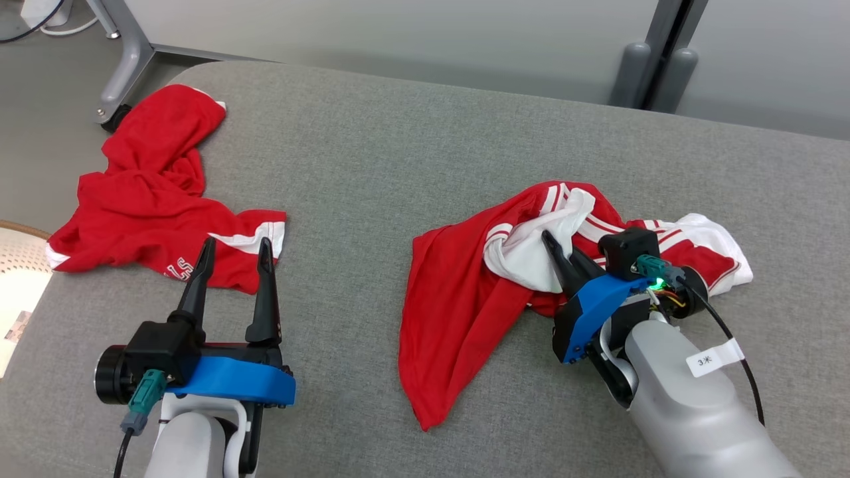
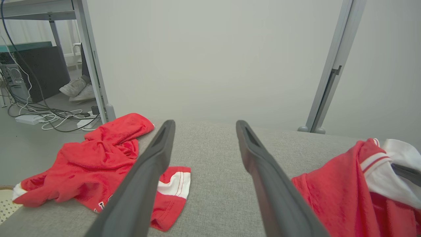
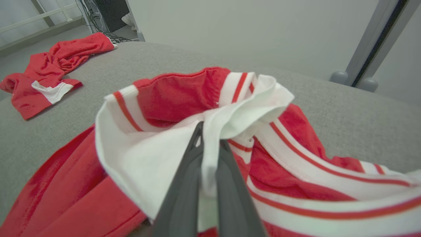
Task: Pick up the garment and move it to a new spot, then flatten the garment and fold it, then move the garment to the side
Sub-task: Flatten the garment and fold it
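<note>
A crumpled red garment [image 1: 458, 292] with white panels and red stripes lies on the right half of the grey padded table [image 1: 398, 146]. My right gripper [image 1: 561, 245] is shut on a raised white fold of it, and the right wrist view shows the cloth [image 3: 171, 95] pinched between the two fingers of that gripper [image 3: 210, 136]. The left gripper [image 1: 237, 243] stands open over the table with nothing between its fingers, well to the left of this garment. In the left wrist view the open left gripper [image 2: 204, 124] points across bare table, with the garment [image 2: 329, 191] at the right edge.
A second red garment [image 1: 146, 199] with white trim lies bunched at the table's far left corner, just beyond the left fingertips, and appears again [image 2: 92, 158] [image 3: 49, 62]. A metal frame leg [image 1: 126, 60] stands past that corner, cables [image 2: 49, 115] on the floor, and grey posts [image 1: 654, 73] behind.
</note>
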